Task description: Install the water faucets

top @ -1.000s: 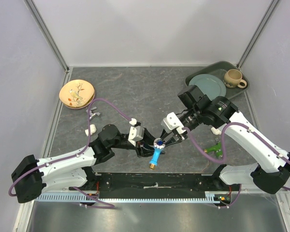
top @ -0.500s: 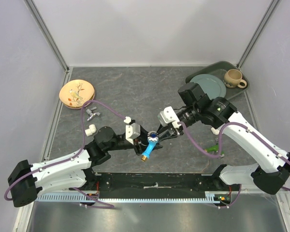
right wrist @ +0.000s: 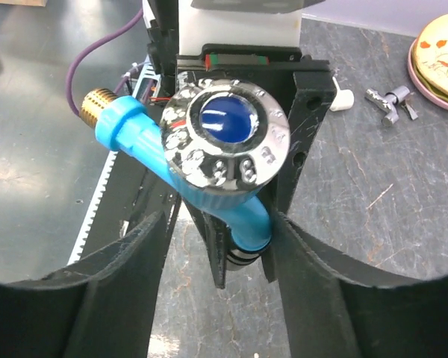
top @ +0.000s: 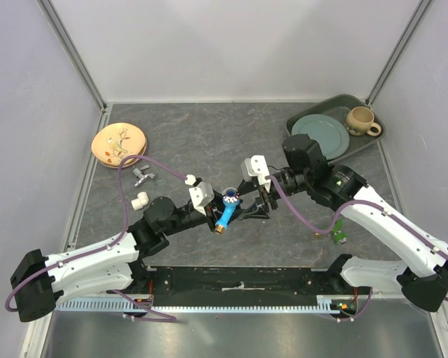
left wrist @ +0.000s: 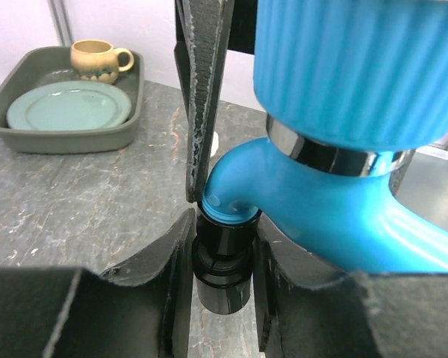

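The left wrist view crops the blue faucet; the green faucet is too small for detail.

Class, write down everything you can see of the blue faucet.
The blue faucet is glossy bright-blue plastic: a ribbed round knob with a chrome-look top, a curved spout ending in a black end piece, and a brass-coloured threaded tip. The left gripper is shut on the black piece, holding it; the right gripper stands open around it.

Bright blue faucet with brass tip, green faucet, cream floral plate, teal plate, beige mug
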Motion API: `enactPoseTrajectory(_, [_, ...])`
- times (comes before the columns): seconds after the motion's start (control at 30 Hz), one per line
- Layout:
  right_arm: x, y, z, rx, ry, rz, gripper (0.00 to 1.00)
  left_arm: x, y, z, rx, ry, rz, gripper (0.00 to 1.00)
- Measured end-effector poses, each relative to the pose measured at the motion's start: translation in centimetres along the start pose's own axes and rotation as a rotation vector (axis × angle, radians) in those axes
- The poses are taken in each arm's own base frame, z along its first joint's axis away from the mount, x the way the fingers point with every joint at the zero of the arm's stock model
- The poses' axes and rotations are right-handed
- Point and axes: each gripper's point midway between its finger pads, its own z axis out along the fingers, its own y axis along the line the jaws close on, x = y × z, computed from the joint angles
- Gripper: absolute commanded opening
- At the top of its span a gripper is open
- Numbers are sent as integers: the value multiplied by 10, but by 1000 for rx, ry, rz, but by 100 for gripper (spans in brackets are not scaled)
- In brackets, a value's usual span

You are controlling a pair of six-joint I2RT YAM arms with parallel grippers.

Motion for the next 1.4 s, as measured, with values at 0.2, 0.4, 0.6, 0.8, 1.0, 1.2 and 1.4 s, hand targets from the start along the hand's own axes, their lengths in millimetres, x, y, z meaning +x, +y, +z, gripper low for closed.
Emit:
enactPoseTrajectory(0.2, [1, -5, -5, 106, -34, 46, 75, -4, 17, -1, -99, -18, 1, 2])
enactPoseTrajectory(0.4, [5, -9, -23, 309, -129, 71, 72, -11, 43, -6, -242, -48, 0, 2])
enactPoseTrajectory(0.6, [42, -22, -13, 432, -252, 162, 71, -14, 63, -12, -361, -69, -28, 2])
enactPoseTrajectory(0.8, [85, -30, 2, 520, -352, 255, 71, -14, 75, -15, -440, -87, -74, 2])
enactPoseTrajectory(1.0, [59, -42, 2, 592, -537, 212, 71, -7, 81, -12, -481, -84, -130, 2])
enactPoseTrajectory(1.2, [54, -52, 9, 641, -615, 204, 71, -6, 83, -3, -484, -88, -172, 2])
enactPoseTrajectory(1.4, [52, -57, 6, 704, -672, 193, 71, -13, 85, 0, -489, -104, -187, 2])
